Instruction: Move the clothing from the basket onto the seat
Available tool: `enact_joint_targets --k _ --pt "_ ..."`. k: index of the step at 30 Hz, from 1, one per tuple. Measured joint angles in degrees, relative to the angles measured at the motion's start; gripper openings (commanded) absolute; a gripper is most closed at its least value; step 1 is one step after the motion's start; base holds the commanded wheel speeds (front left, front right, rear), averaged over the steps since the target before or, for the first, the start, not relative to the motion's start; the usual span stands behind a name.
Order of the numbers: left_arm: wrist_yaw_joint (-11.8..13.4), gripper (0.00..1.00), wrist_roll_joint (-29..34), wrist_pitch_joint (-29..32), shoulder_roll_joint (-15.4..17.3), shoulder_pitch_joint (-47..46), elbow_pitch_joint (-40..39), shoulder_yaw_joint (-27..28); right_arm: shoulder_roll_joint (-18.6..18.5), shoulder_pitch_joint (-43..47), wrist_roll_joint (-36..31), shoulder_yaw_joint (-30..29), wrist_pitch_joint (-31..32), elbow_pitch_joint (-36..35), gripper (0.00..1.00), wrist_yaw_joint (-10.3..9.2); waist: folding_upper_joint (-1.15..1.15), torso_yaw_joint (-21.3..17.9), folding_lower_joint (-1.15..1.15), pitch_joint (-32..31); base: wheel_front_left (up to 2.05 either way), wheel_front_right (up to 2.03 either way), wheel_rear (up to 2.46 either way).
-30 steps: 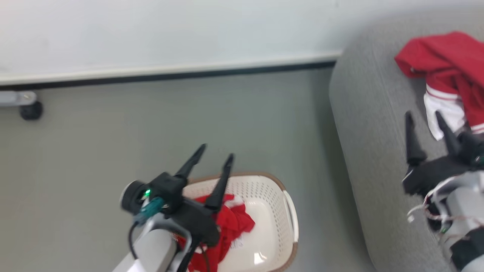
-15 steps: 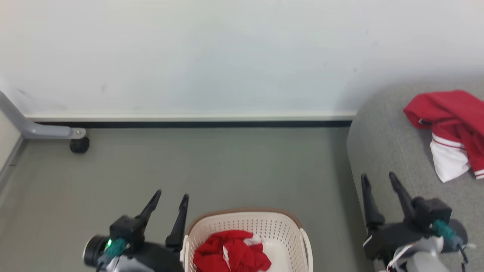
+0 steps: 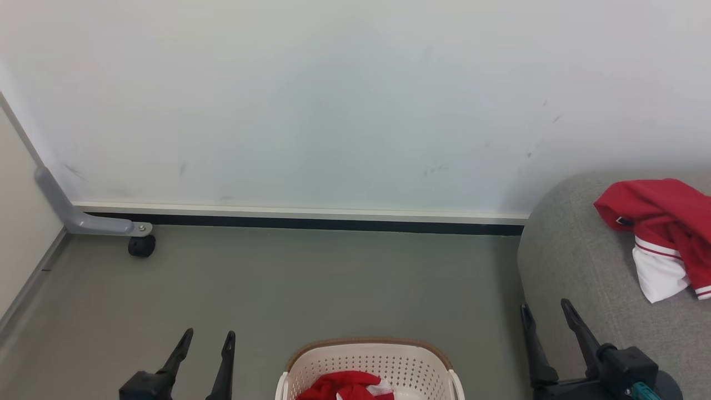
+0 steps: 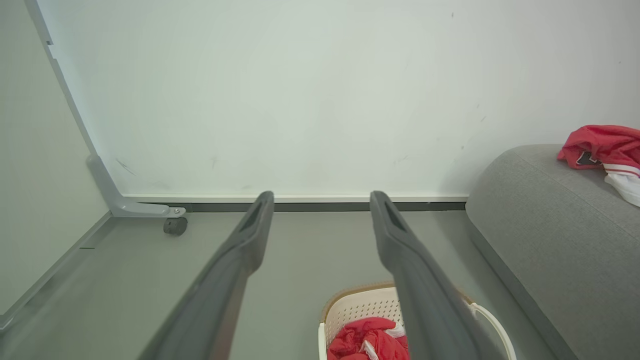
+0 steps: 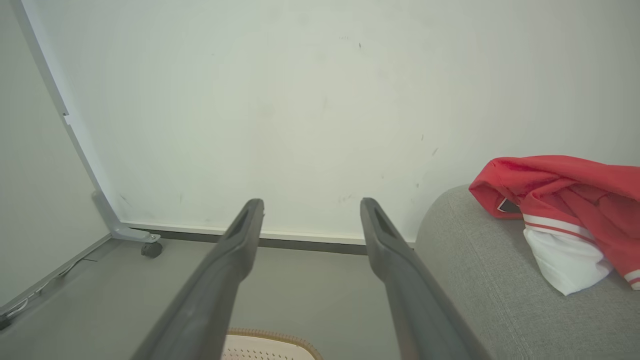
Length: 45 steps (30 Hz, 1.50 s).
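The cream basket (image 3: 372, 361) with its brown rim sits on the floor at the bottom middle of the head view, with crumpled red clothing (image 3: 347, 386) inside it. More red clothing with a white panel (image 3: 661, 236) lies on the grey seat (image 3: 577, 278) at the right. My left gripper (image 3: 210, 335) is open and empty, left of the basket. My right gripper (image 3: 545, 309) is open and empty over the seat's left edge. The left wrist view shows the basket (image 4: 360, 312) and its clothing (image 4: 370, 342) below my open fingers (image 4: 400, 240). The right wrist view shows the seat (image 5: 480, 280) with its clothing (image 5: 565, 210).
A white wall with a dark skirting strip (image 3: 311, 224) runs behind the grey floor (image 3: 311, 283). A grey frame leg on a black caster (image 3: 141, 245) stands at the back left corner, beside a side wall (image 3: 22, 211).
The head camera has tilted up, so everything sits lower in the picture. Both grippers have drawn back toward the bottom edge, the left one from above the basket to its left. Both stay open.
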Motion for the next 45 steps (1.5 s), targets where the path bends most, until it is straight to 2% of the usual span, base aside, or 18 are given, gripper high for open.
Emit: enact_joint_targets --k 17,45 --pt "0.66 1.0 2.4 0.0 0.21 7.38 -5.33 6.79 0.69 6.97 -1.51 -2.72 0.0 -6.6 1.0 -1.45 0.0 -1.98 0.01 -0.05 0.0 0.0 0.0" --pt "1.03 1.0 5.44 0.0 -1.27 9.54 -8.92 9.29 0.96 9.58 -2.94 -5.25 0.0 -10.47 1.0 -1.87 0.01 -2.39 0.01 1.18 0.0 0.0 0.0"
